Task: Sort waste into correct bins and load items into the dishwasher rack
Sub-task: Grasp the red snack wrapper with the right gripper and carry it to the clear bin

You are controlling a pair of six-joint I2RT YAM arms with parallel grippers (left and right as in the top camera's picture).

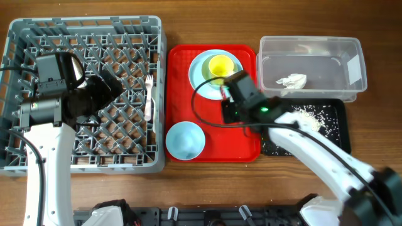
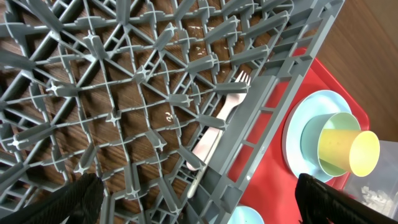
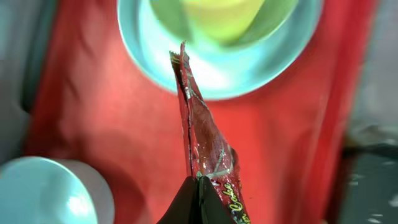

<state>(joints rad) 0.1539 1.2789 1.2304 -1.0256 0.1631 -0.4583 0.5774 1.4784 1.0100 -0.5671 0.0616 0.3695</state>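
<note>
The overhead view is bright and even, and the light comes from above. The shadows on the table (image 1: 207, 188) are soft and short. The clear tub (image 1: 311, 41) has a weak glare along its rim. In the left wrist view the rack (image 2: 124, 93) is sharp, and the rim of the cup (image 2: 348, 149) is clearly visible. The right wrist view is soft. Only the wrapper (image 3: 205, 143) is fairly sharp, with small glints. The plate (image 3: 236, 74) has a white glare and the bowl (image 3: 50, 193) is blurred.
</note>
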